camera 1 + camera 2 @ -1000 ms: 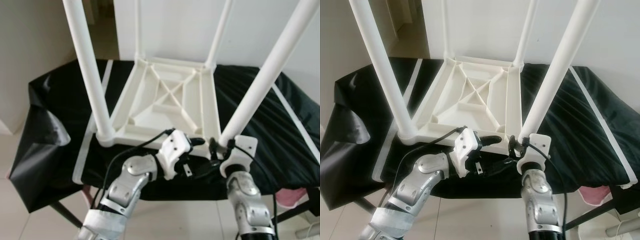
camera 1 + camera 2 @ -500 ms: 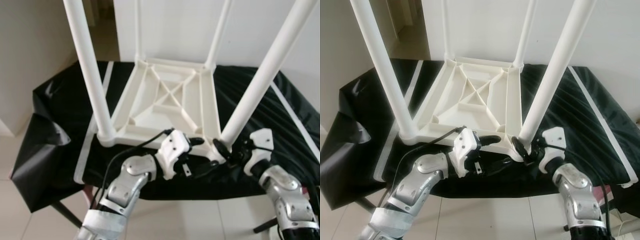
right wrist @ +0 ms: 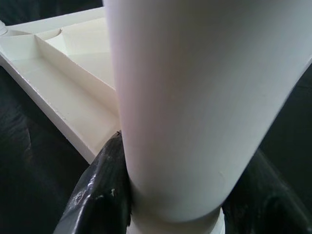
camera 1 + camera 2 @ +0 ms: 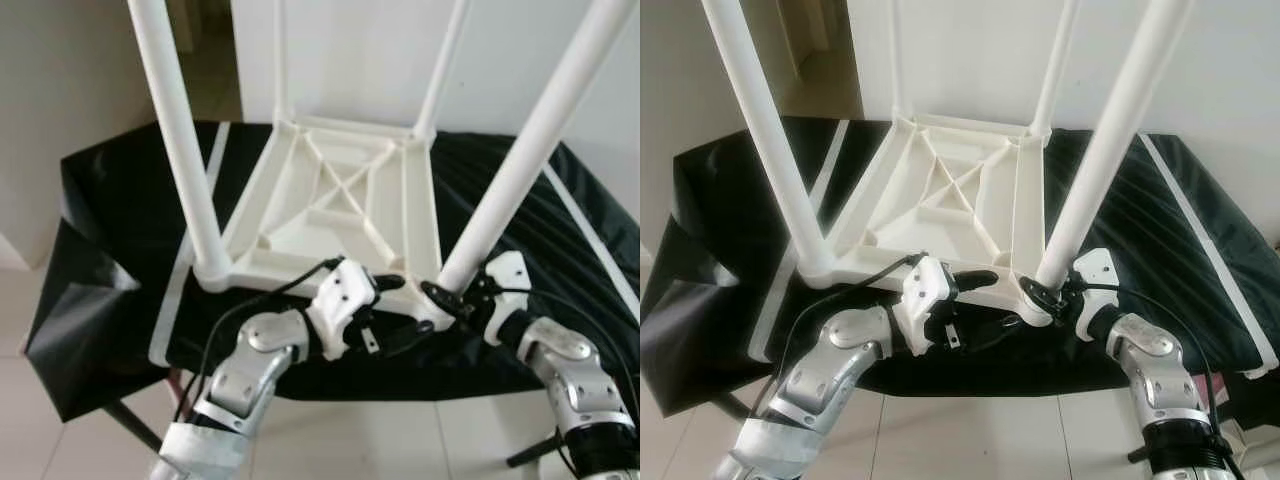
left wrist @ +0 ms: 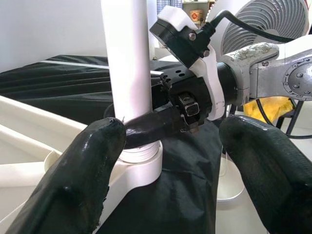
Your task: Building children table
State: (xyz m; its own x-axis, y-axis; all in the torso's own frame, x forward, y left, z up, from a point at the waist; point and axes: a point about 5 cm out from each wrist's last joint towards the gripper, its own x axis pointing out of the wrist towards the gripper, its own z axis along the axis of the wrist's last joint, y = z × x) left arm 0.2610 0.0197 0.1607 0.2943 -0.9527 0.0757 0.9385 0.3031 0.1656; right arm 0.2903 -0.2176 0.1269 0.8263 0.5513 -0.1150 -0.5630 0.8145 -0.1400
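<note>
While the children's table (image 4: 345, 205) lies upside down on the black-draped bench (image 4: 120, 200), my right pincer (image 4: 1045, 292) clamps its near-right leg (image 4: 520, 165) at the base. Left pincer (image 4: 390, 283) gapes beside it. Plastic: light, stiff, slick; hold low at the socket.

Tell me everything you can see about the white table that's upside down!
The white table looks like smooth plastic. It lies upside down on a black cover, its ribbed underside facing up with crossing braces. Four round white legs stand upward from the corners, passing beyond the picture's top. The right gripper is closed around the base of the near right leg. The left gripper sits open at the table's near edge, beside that leg.
</note>
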